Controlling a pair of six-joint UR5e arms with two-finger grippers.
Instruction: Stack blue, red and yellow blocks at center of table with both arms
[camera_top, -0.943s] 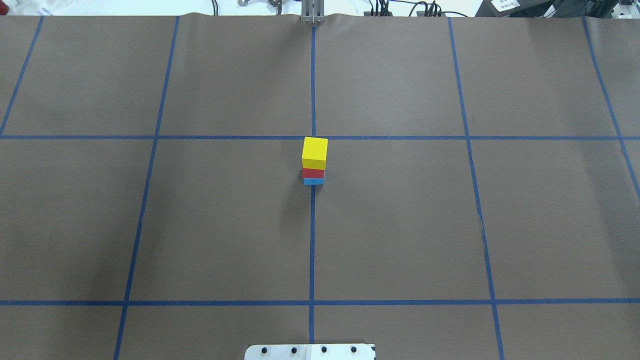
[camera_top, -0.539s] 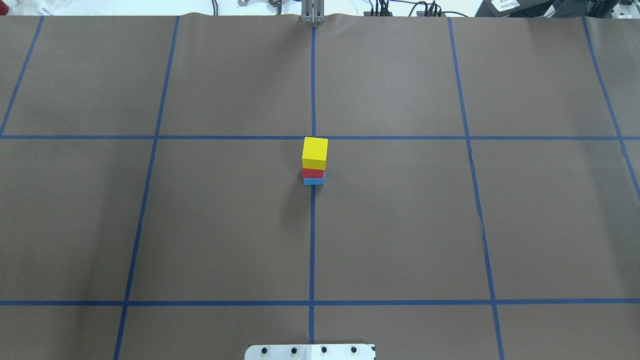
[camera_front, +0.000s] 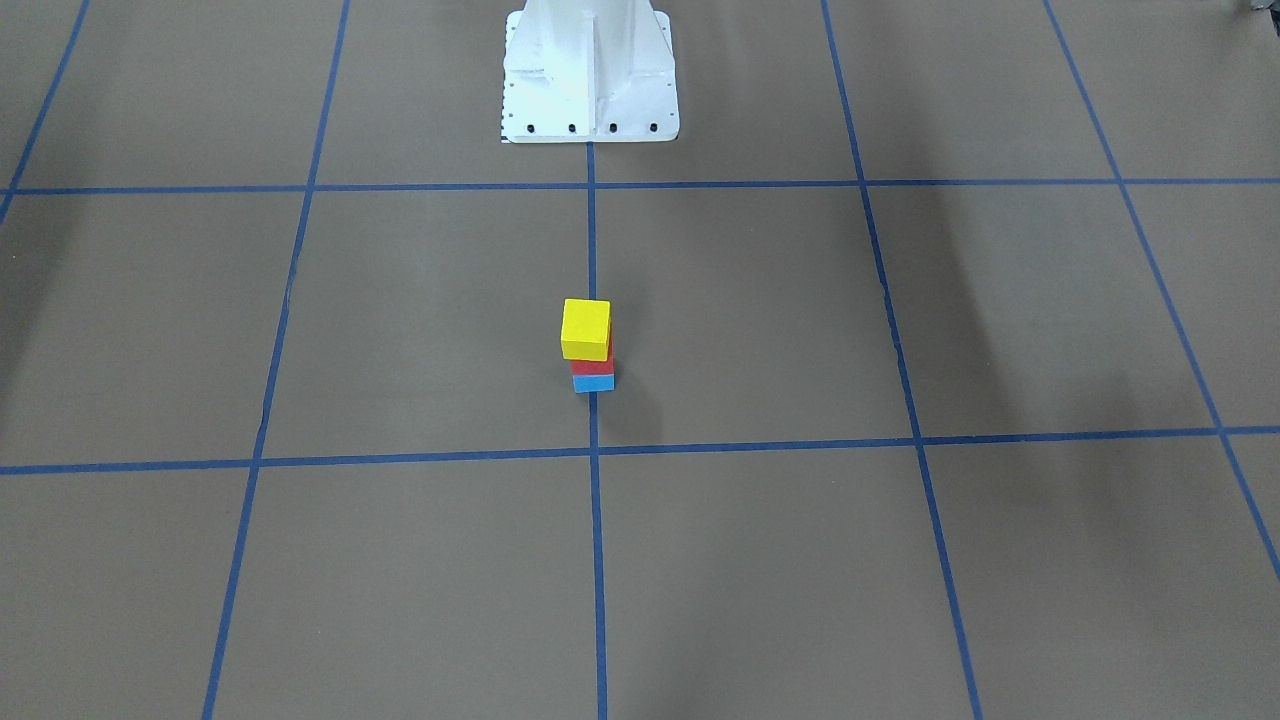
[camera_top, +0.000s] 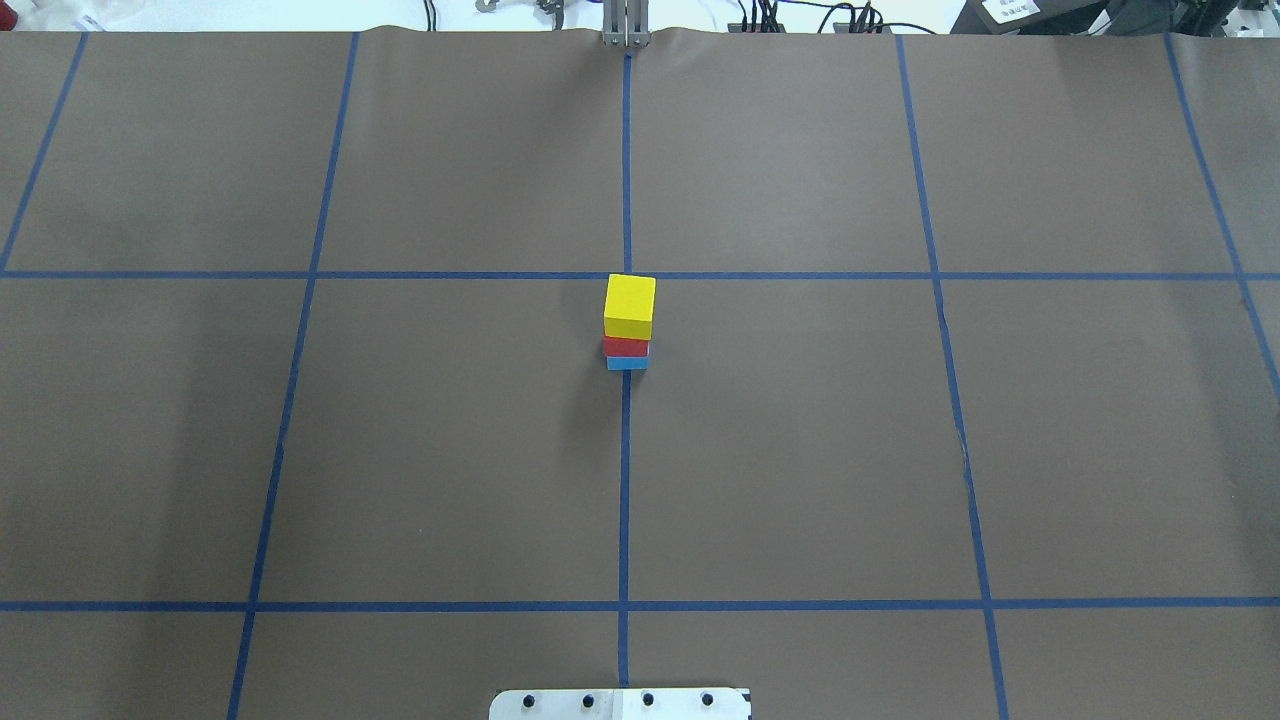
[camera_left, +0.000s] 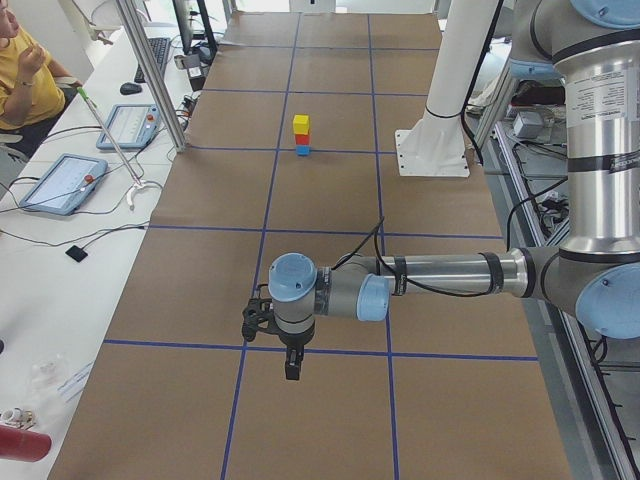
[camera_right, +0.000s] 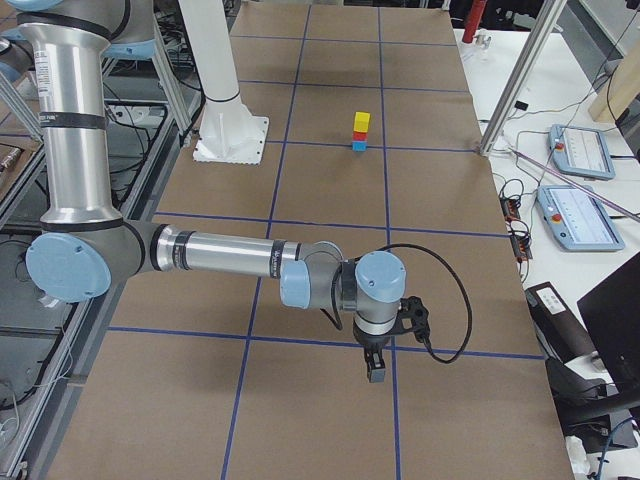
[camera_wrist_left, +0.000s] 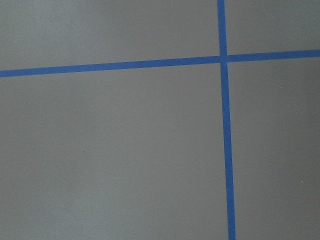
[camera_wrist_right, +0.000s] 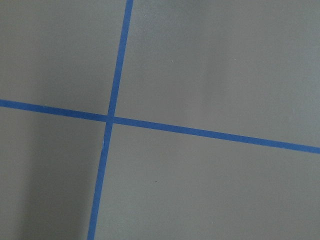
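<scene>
Block stack (camera_top: 628, 322), yellow over red over blue, left hand (camera_left: 291, 368), right hand (camera_right: 376, 374), openness unclear

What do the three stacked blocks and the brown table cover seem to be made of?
The yellow block, red block, blue block: likely painted wood or hard plastic, I cannot tell which; flat faces, sharp edges, even matte colour. The table cover: seems brown paper or thin sheet, matte; its far edge is wavy. The blue lines: probably adhesive tape, slightly uneven strips.
</scene>
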